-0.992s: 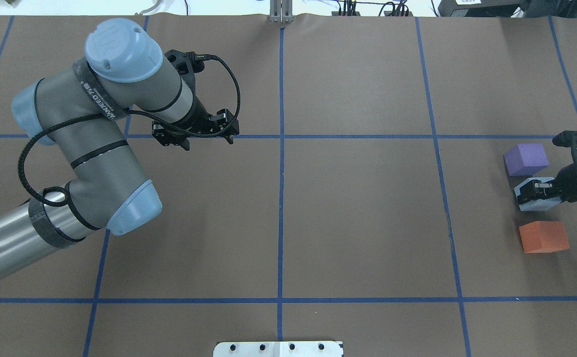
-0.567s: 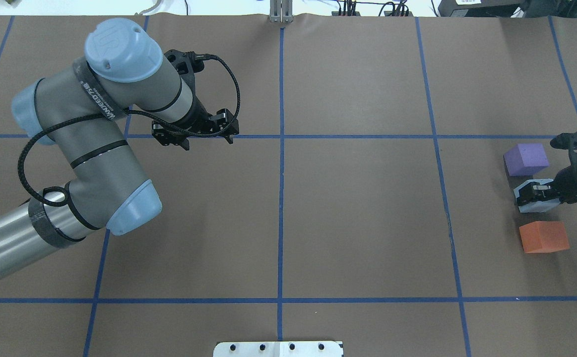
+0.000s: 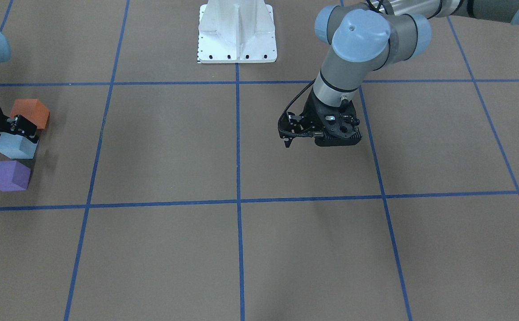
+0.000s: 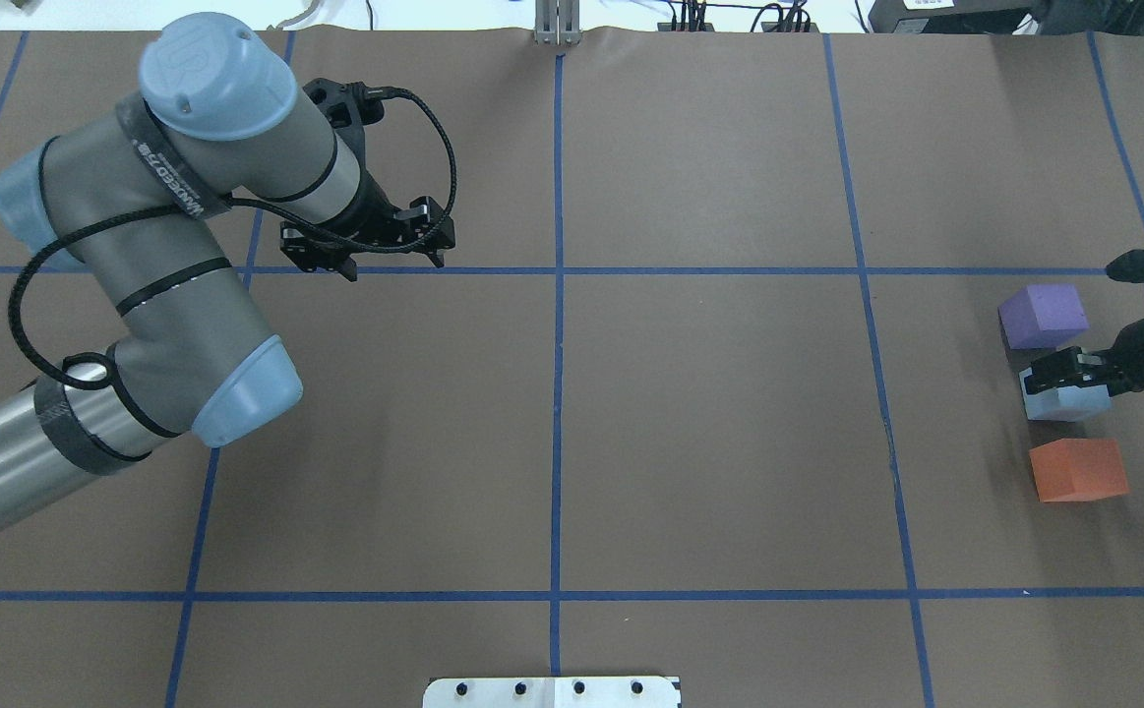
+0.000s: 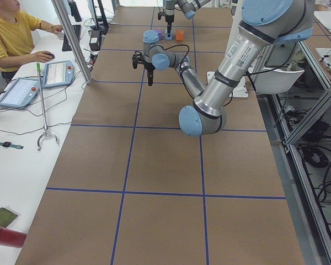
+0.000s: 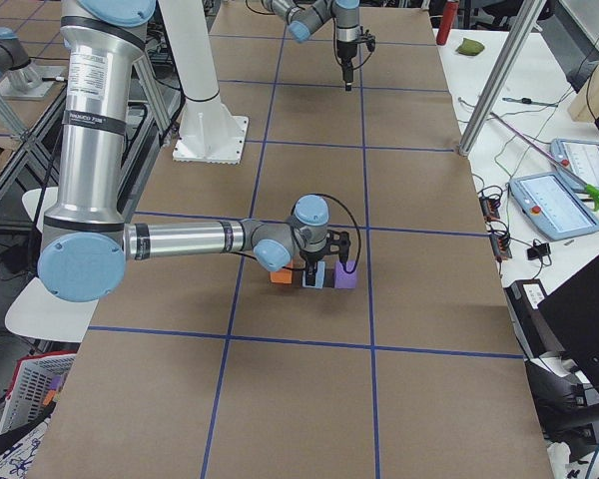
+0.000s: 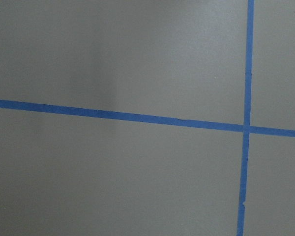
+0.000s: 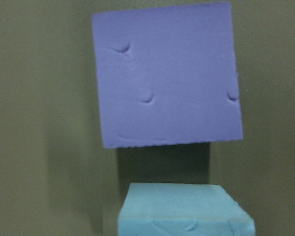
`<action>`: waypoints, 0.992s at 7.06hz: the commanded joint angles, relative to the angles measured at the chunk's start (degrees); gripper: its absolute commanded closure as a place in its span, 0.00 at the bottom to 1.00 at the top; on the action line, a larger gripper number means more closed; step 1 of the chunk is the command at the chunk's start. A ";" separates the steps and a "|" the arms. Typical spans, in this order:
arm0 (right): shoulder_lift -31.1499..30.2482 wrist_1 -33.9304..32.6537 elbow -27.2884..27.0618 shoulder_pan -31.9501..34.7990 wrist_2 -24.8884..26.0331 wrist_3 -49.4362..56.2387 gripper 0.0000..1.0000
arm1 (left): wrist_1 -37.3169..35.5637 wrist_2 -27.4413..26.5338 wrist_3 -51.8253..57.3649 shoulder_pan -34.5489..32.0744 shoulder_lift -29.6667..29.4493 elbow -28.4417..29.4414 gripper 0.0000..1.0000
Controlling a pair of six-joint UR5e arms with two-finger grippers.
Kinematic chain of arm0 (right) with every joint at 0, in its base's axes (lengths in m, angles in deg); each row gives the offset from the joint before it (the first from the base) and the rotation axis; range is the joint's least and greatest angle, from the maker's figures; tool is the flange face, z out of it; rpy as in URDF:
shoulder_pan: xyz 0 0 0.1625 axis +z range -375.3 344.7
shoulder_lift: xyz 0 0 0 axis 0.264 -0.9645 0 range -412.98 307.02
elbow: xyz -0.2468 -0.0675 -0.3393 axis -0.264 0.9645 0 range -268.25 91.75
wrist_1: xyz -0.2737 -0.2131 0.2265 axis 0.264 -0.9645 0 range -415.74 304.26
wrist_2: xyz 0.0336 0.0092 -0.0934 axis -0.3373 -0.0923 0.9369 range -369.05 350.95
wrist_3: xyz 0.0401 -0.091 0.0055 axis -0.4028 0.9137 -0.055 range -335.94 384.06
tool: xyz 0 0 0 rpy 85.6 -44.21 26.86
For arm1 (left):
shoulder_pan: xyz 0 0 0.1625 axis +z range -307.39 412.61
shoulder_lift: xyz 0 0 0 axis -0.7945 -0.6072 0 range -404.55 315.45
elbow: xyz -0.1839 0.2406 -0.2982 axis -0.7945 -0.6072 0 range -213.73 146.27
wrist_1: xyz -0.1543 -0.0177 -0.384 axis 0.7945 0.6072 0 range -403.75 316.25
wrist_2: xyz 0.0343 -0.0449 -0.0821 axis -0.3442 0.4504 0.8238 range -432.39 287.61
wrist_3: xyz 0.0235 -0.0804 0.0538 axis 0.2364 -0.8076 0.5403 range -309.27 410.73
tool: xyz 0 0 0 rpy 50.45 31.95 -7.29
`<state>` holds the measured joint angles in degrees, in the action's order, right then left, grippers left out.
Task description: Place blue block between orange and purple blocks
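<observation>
The blue block (image 4: 1063, 403) sits on the brown table between the purple block (image 4: 1044, 315) and the orange block (image 4: 1078, 469), at the far right. It has a small gap on each side. My right gripper (image 4: 1065, 369) hangs just above it, open, not holding it. In the front view the blue block (image 3: 16, 147) lies between the orange block (image 3: 31, 111) and the purple block (image 3: 8, 175). The right wrist view looks down on the purple block (image 8: 167, 78) and the blue block (image 8: 184, 211). My left gripper (image 4: 390, 264) is open and empty over the table's left half.
Blue tape lines divide the table into squares; one crossing (image 7: 246, 129) shows in the left wrist view. The white base plate (image 3: 237, 31) stands at the robot's side. An operator (image 5: 11, 33) sits beside the table at its right end.
My right gripper has let go of the blue block and drawn up and back from it; the block stays between the other two. My left arm has shifted left and slightly away.
</observation>
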<state>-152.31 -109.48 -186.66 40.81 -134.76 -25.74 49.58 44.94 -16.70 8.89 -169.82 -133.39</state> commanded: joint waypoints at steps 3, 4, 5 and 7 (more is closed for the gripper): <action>-2.19 -4.67 -2.92 17.76 -6.74 15.47 0.00 | 0.70 6.22 26.81 -13.36 22.83 -11.34 0.00; -1.49 -10.02 -3.27 20.24 -6.82 22.83 0.00 | 0.71 9.47 41.52 -20.89 27.40 -9.69 0.00; 1.13 -15.38 -3.37 22.17 -7.26 27.69 0.00 | 0.88 12.54 54.90 -27.76 30.23 -4.80 0.00; 4.57 -21.04 -2.06 22.90 -7.44 32.46 0.00 | 0.27 15.19 71.51 -37.64 31.22 1.64 0.00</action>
<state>-149.66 -127.37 -189.62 63.16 -142.27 3.25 50.14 57.87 45.58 -23.17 -139.50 -135.28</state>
